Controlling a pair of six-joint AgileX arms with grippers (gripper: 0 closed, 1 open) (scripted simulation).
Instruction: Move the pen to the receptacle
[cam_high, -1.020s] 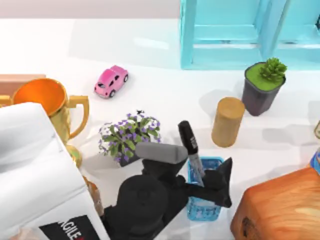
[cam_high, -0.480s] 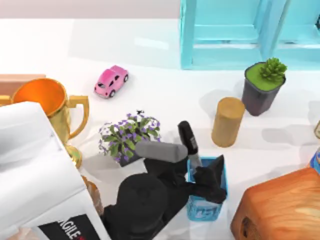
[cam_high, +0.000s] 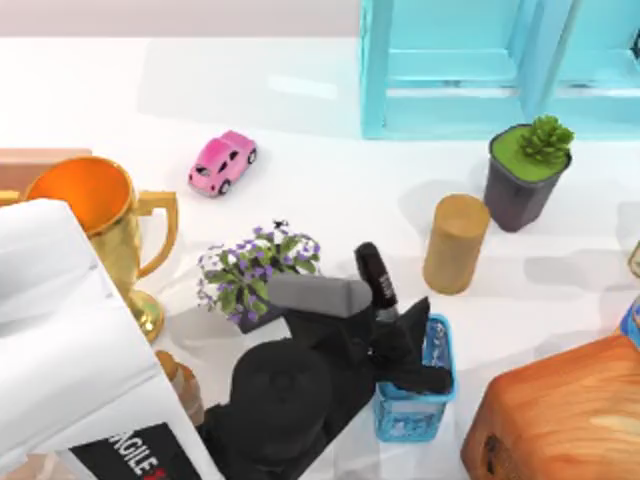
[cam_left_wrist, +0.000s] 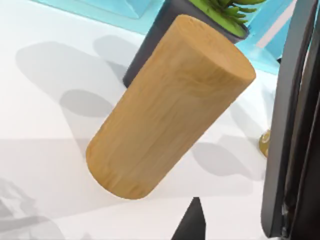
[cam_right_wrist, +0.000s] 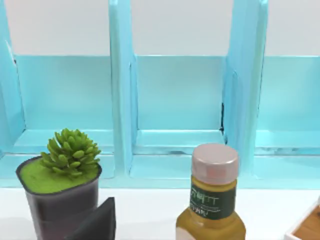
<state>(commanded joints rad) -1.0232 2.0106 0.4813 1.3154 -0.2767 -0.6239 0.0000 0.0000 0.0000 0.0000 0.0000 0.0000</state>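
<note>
The pen (cam_high: 375, 280) stands tilted in a small translucent blue cup (cam_high: 425, 415) at the front middle of the table, its black ribbed cap pointing up and back. My left gripper (cam_high: 393, 335) hangs over that cup, shut on the pen's barrel just below the cap. The receptacle (cam_high: 30, 165) is a peach-orange strip at the far left edge, mostly hidden behind a gold trophy (cam_high: 95, 215) and my left arm's white casing. A dark part of my right gripper (cam_right_wrist: 95, 222) shows in the right wrist view, in front of a succulent pot (cam_right_wrist: 57, 195).
A purple flower pot (cam_high: 255, 275) stands just left of the gripper. A wooden cylinder (cam_high: 455, 243) and the succulent pot (cam_high: 525, 170) stand to its back right. A pink toy car (cam_high: 222, 162), a blue shelf (cam_high: 480, 70), a wooden box (cam_high: 560, 420) and a bottle (cam_right_wrist: 215, 200) are around.
My left gripper's fingers have drawn together from wide open onto the pen's barrel. The gripper has moved a little towards the back and shifted slightly left.
</note>
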